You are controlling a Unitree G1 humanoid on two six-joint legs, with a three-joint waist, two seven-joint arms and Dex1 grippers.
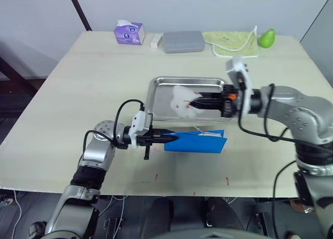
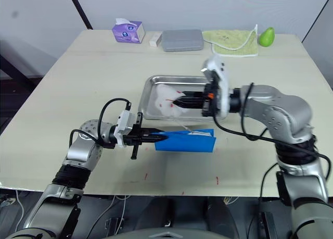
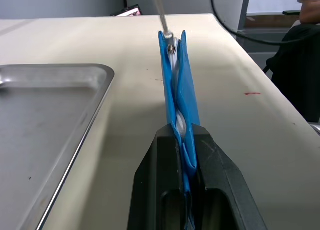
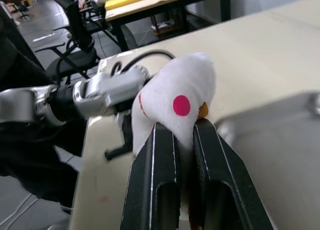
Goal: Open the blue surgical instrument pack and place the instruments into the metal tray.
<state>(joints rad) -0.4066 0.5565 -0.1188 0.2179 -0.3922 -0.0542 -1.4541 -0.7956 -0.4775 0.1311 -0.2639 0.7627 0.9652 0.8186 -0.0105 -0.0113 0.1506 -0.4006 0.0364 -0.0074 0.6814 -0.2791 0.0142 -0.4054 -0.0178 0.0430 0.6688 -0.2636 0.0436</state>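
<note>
With the left gripper (image 1: 165, 138) pinching the blue surgical instrument pack (image 1: 200, 141) on edge, the right gripper (image 1: 193, 103) grasps a white red-dotted plush toy in front of the metal tray (image 1: 158, 85), which likely needs lowering and letting go.

White plush toy in the right tool (image 4: 186, 135) hides any instrument

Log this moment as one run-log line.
left gripper: shut on blue pack, standing on edge on table | right gripper: shut on white plush toy, in front of metal tray
</note>
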